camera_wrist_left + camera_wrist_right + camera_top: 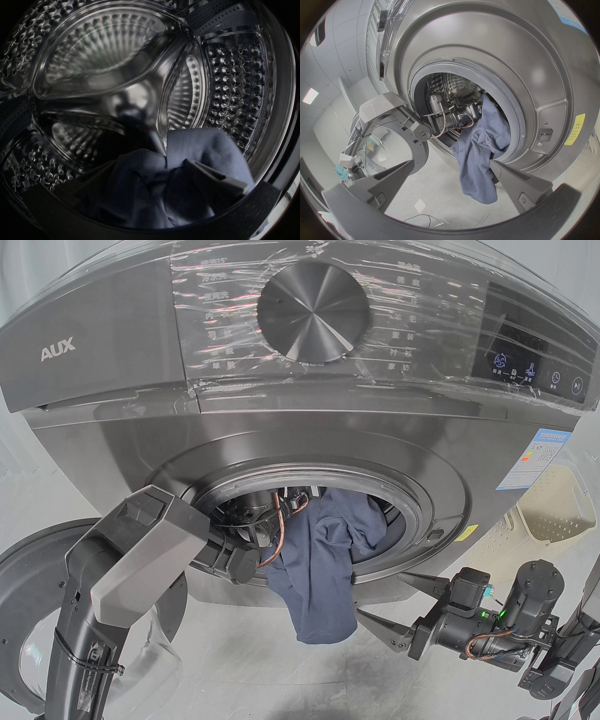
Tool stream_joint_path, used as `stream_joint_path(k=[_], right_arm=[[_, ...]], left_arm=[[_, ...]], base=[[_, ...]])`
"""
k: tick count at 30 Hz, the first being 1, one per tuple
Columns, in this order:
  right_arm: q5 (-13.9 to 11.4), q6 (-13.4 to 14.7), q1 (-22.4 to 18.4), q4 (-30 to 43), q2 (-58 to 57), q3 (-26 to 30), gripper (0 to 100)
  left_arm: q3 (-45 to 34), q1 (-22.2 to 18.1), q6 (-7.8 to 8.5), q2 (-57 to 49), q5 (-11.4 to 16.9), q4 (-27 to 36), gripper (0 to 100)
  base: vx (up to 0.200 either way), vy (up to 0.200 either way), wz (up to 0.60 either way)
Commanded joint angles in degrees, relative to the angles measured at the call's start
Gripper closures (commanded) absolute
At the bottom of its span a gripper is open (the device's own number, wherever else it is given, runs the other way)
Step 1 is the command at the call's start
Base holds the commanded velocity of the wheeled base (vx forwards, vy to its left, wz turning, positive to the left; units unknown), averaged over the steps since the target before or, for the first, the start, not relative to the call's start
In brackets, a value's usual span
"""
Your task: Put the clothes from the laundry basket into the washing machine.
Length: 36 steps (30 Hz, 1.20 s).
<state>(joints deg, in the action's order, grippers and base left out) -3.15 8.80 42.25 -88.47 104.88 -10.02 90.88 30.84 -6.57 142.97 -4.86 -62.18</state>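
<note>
The right claw (379, 594) is wide apart and holds nothing. It sits low in front of the washing machine (125, 446), with its tips pointing at the dark blue shirt (325, 571). In the right wrist view, one fingertip (492, 163) is just beside the hanging part of the shirt, maybe touching it; that cannot be told for sure.

The left arm (150, 546) goes in through the round opening, up at the top part of the shirt. The left claw is apart.

The shirt is half in and half out. Part of it lies bunched inside the drum (93, 62), close to the front. The rest flops over the rim (406, 509) of the opening and hangs down toward the floor (250, 665).

The shirt looks soft, light and floppy. It will fold and sag when pinched, and it will not break. It may slide back out over the smooth rim if only the top is pushed. A good place to grab looks like the thick, bunched part hanging just under the rim.

The laundry basket (556, 509) stands off to the right of the machine. The door (25, 590) is open on the left.
</note>
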Motion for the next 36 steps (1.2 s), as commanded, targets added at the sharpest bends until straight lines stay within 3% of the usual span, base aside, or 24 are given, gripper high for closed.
stream_joint_path(k=[1, 4, 15, 16, 25, 30, 31, 32, 36], right_arm=[[-0.02, -0.01, 0.02, -0.04, 0.07, 0.00, 0], [-0.02, -0.01, 0.02, -0.04, 0.15, -0.17, 0], [0.16, 0.08, 0.90, 0.05, -0.20, -0.35, 0], [0.16, 0.08, 0.99, -0.04, -0.29, -0.35, 0], [0.24, 0.16, 1.43, -0.04, -0.11, -0.79, 0], [0.16, 0.16, 1.34, -0.04, -0.02, -0.79, 0], [0.16, 0.16, 1.34, -0.04, -0.02, -0.79, 0], [0.16, 0.16, 1.34, -0.04, -0.02, -0.79, 0], [0.16, 0.16, 1.34, -0.04, -0.11, -0.79, 0]], left_arm=[[-9.14, 1.41, -1.95, -6.30, 1.61, 3.39, 0], [-15.03, 2.56, -2.57, -9.29, 4.16, 5.41, 0], [-21.71, 3.44, -2.04, -9.73, 7.06, 10.15, 0], [-21.54, 3.44, -1.95, -9.29, 7.06, 10.24, 100], [-15.29, 2.29, -2.31, -6.13, 5.66, 10.24, 100], [-4.40, 1.33, -2.83, -3.05, -0.41, 9.71, 100], [-4.04, 1.33, -2.83, -2.87, -0.59, 9.63, 100], [0.79, 0.89, -3.98, -0.85, -2.52, 8.66, 100], [4.74, 0.18, -5.29, 0.55, -3.40, 7.60, 100]], base=[[0.000, 0.000, 0.00], [0.000, 0.000, 0.00], [0.000, 0.000, 0.00], [0.000, 0.000, 0.00], [0.000, 0.000, 0.00], [0.000, 0.000, 0.00], [0.000, 0.000, 0.00], [0.000, 0.000, 0.00], [0.000, 0.000, 0.00]])
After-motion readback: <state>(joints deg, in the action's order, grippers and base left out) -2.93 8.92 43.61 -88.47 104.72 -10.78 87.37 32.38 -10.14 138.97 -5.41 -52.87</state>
